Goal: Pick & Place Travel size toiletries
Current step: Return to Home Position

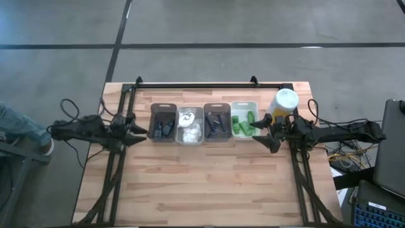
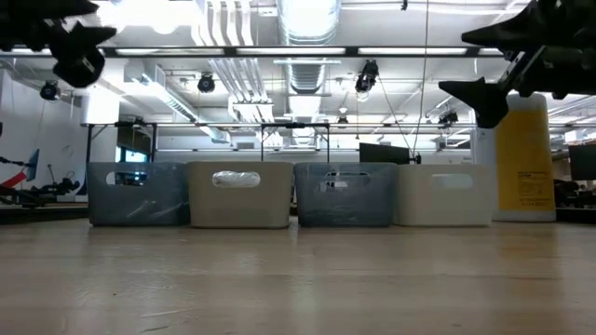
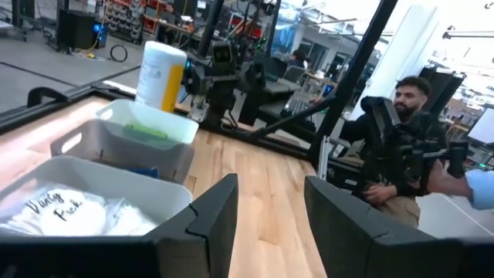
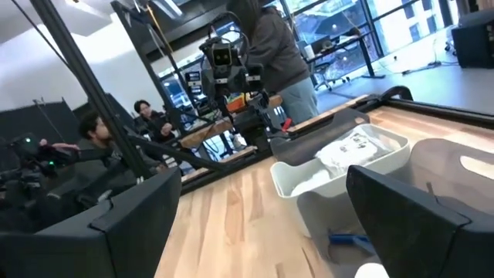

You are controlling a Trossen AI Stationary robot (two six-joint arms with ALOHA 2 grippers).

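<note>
— Reading this as the return home: left gripper (image 1: 140, 132) beside the leftmost bin (image 1: 164, 106), right gripper (image 1: 261, 135) near the yellow canister (image 1: 285, 101), one part open, the other wide open, holding nothing.
— Sorted where?
— Binned: green bottles (image 1: 242, 122) in the white bin (image 1: 244, 104), white packets (image 1: 188, 128) next to, perhaps, razors (image 1: 217, 125).
— Next?
— Folding back clear of rims; leftmost contents hard to make out

The left arm's jaws, two dark fingers (image 3: 218, 220), stand apart over a pale wooden worktop (image 3: 262, 166). Beside them, a row of bins runs away from the camera. The nearest bin (image 3: 116, 174) holds white plastic-wrapped packets (image 3: 62, 212). A white bin (image 3: 176, 133) farther along holds green bottles (image 3: 147, 131). Past it stands a yellow canister (image 3: 160, 73) with a white lid, just beside the right arm (image 3: 220, 77). Beyond the worktop sits a person (image 3: 394, 154).
</note>
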